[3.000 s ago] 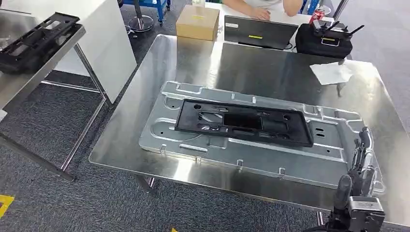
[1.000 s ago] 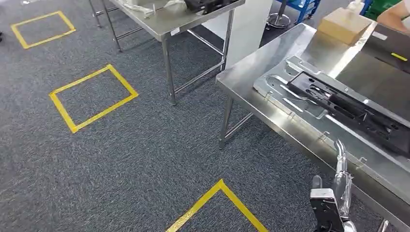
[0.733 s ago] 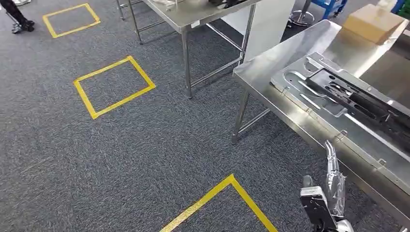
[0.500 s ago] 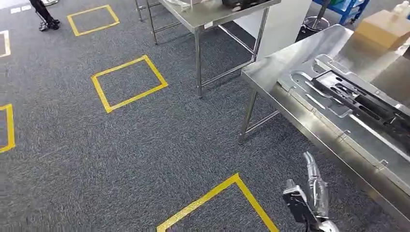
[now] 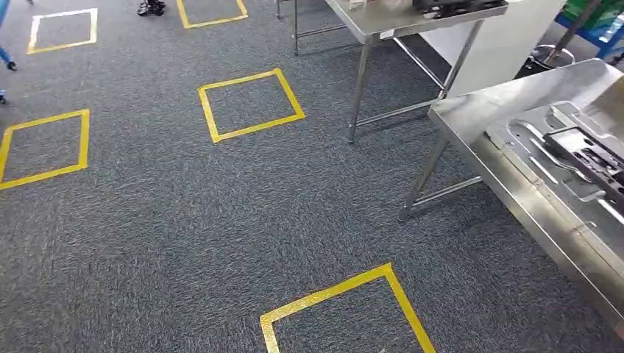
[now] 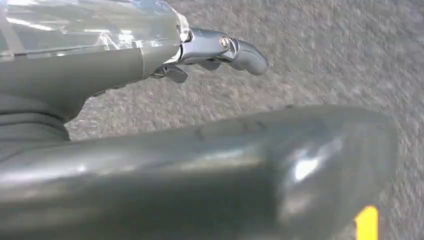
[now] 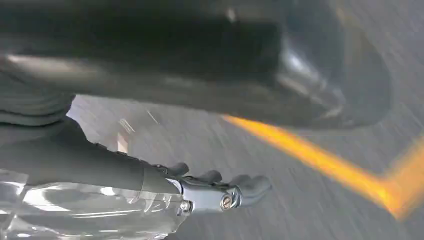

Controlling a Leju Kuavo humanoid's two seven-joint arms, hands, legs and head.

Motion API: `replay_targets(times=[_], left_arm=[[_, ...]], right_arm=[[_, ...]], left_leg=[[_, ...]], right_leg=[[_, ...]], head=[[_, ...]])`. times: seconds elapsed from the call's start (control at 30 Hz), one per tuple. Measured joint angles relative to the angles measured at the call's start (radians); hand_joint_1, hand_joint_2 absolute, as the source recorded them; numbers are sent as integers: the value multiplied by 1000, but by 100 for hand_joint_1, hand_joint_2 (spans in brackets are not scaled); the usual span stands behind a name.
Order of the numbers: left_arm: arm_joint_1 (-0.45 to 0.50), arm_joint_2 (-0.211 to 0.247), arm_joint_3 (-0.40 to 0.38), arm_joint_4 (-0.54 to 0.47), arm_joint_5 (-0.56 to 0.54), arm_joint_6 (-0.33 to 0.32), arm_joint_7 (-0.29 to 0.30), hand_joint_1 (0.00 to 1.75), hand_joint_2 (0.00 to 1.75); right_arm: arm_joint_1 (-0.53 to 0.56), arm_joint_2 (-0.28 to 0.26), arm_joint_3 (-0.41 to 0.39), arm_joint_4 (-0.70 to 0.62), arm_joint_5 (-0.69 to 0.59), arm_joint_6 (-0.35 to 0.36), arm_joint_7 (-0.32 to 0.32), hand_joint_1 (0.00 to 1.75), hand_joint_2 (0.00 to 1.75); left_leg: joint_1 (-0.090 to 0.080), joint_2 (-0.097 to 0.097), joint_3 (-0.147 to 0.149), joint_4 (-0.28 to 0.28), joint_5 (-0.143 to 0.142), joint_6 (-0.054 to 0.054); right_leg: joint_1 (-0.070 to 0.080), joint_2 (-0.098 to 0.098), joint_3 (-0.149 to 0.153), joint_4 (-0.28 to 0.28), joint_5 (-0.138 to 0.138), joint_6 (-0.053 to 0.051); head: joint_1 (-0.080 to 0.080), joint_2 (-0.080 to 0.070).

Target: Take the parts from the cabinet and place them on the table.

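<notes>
light: bright, even; glare: table (image 5: 471, 110); wrist views: motion-blurred

Speckled dark grey-blue carpet (image 5: 184, 213) marked with yellow tape squares (image 5: 250, 103); bare silver steel table (image 5: 471, 118) carrying a silver pressed metal panel (image 5: 537, 158) with a black part (image 5: 596, 158) on it; second silver table (image 5: 383, 18); white board (image 5: 508, 40) behind.

The counter (image 5: 515, 184) runs off the head view's right edge, cutting off the metal tray (image 5: 541, 151) and the black part (image 5: 592, 158) on it. A second counter (image 5: 383, 15) beyond is cropped at the top. The carpet (image 7: 310, 190) and its yellow tape (image 7: 320, 157) are smeared in the right wrist view.
</notes>
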Motion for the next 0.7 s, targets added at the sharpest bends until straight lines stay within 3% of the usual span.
replay_targets(times=[0.03, 0.07, 0.1, 0.17, 0.2, 0.23, 0.33, 0.37, 0.4, 0.43, 0.5, 0.53, 0.57, 0.6, 0.67, 0.7], left_arm=[[2, 0, -4, 0, -5, 0, 0, 0, 0], [4, 0, -10, 0, -7, 0, -1, 0, 0], [7, 0, -15, 0, -10, -2, -1, 0, 0], [9, 2, -24, 0, -24, -11, -3, 0, 0], [8, 2, -29, 0, -28, -16, -3, 0, 0], [6, 4, -35, 0, -34, -21, -3, 0, 0], [9, 11, -50, 1, -47, -27, -4, 0, 0], [10, 16, -56, 2, -50, -26, -4, 0, 0], [9, 18, -63, 2, -55, -26, -4, 0, 0], [8, 21, -68, 2, -57, -26, -4, 0, 0], [7, 23, -73, 2, -58, -27, -5, 0, 0], [8, 24, -76, 2, -58, -31, -6, 0, 0], [10, 24, -81, 2, -58, -32, -8, 0, 0], [12, 26, -84, 2, -58, -35, -9, 0, 0], [14, 27, -88, 2, -58, -37, -7, 0, 0], [13, 29, -90, 2, -60, -37, -2, 0, 0]], right_arm=[[11, -4, -7, 26, -17, 27, 20, 0, 0], [24, -8, -17, 52, -32, 46, 33, 0, 0], [32, -11, -24, 67, -48, 63, 45, 0, 0], [39, -18, -50, 103, -87, 118, 88, 0, 0], [41, -20, -59, 113, -92, 137, 106, 0, 0], [44, -22, -67, 126, -97, 159, 129, 0, 0], [45, -22, -90, 141, -113, 209, 154, 0, 0], [47, -21, -97, 144, -118, 221, 155, 0, 0], [48, -20, -103, 147, -120, 229, 153, 0, 0], [50, -20, -107, 149, -123, 231, 146, 0, 0], [55, -20, -119, 153, -128, 232, 132, 0, 0], [58, -20, -122, 155, -128, 231, 121, 0, 0], [59, -20, -126, 156, -131, 230, 110, 0, 0], [59, -19, -130, 157, -131, 228, 102, 0, 0], [58, -14, -138, 159, -133, 222, 83, 0, 0], [58, -12, -141, 159, -133, 220, 77, 0, 0]], left_leg=[[-2, -14, -7, 2, 4, 0], [-2, -29, -14, 7, 7, -3], [-2, -40, -18, 11, 7, -4], [-2, -64, -24, 24, 6, -7], [-1, -69, -28, 29, 4, -10], [-7, -77, -35, 38, 3, -18], [-1, -93, -42, 34, 10, -34], [-5, -95, -46, 38, 7, -42], [-3, -55, -52, 59, -10, -44], [-3, -27, -74, 106, -46, -48], [3, -16, -145, 269, -132, -56], [6, -14, -176, 340, -157, -60], [9, -12, -184, 363, -155, -63], [11, -8, -166, 334, -131, -64], [12, 12, -75, 167, -49, -61], [11, 48, -22, 73, -16, -56]], right_leg=[[0, 3, -19, 56, -19, 1], [0, 4, -15, 64, -12, 1], [0, 5, 10, 29, 12, 0], [-4, 22, 118, -158, 96, -6], [-6, 58, 151, -225, 99, -11], [-1, 69, 155, -233, 96, -15], [4, 45, 152, -230, 99, -29], [-5, 33, 153, -240, 105, -38], [-5, 20, 154, -243, 109, -45], [-4, 11, 152, -243, 108, -55], [0, -14, 149, -243, 108, -58], [1, -27, 147, -242, 108, -58], [2, -41, 147, -242, 108, -57], [3, -53, 147, -241, 107, -57], [3, -75, 150, -240, 106, -55], [4, -85, 152, -240, 105, -52]], head=[[0, 0], [0, 0], [0, 0], [0, 0], [0, 0], [0, 0], [0, 0], [0, 0], [0, 0], [0, 0], [0, 0], [0, 0], [0, 0], [0, 0], [0, 0], [0, 0]])
